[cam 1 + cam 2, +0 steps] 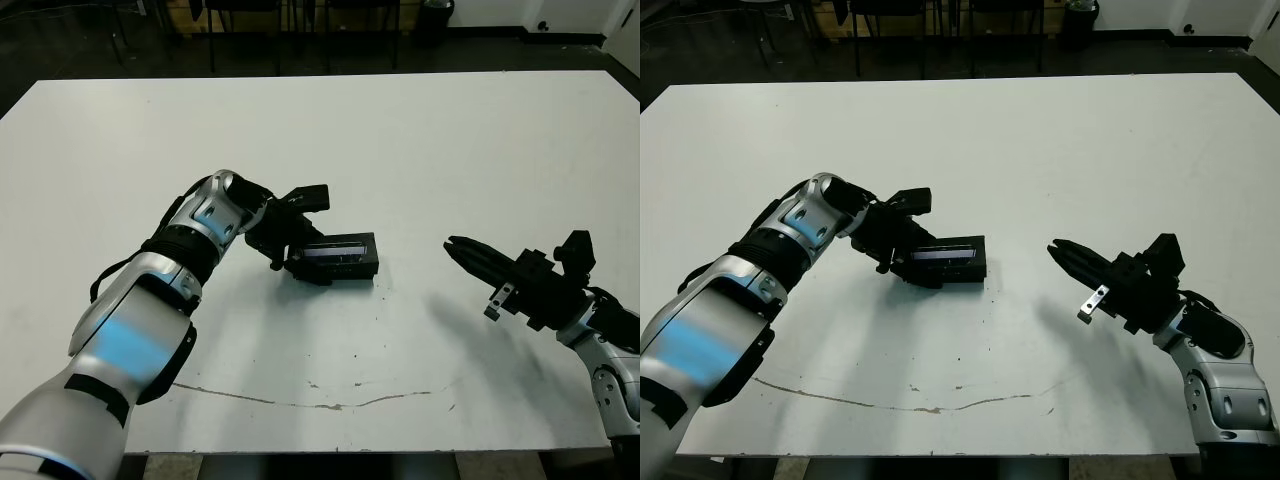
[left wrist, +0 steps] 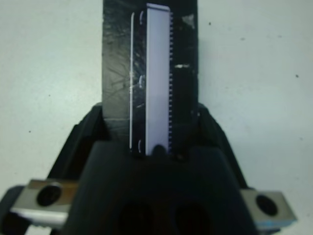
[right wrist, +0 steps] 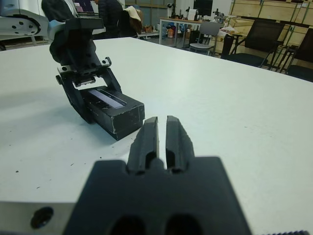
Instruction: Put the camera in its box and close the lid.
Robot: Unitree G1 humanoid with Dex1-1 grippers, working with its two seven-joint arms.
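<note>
The box [image 1: 343, 269] lies on the white table as a closed black block, and the lid [image 1: 336, 250] with its pale glossy strip [image 2: 157, 73] rests flat on top of it. My left gripper [image 1: 299, 258] holds the block at its left end, one finger [image 2: 95, 122] pressed on each long side. My right gripper [image 1: 456, 246] hovers well to the right of the box, its fingers [image 3: 149, 134] shut together on nothing and pointing toward it. The camera is hidden from every view.
A thin dark scratch [image 1: 330, 403] runs across the table [image 1: 420, 150] near its front edge. Chairs [image 3: 254, 44] and a person [image 3: 110, 10] are beyond the table's far side.
</note>
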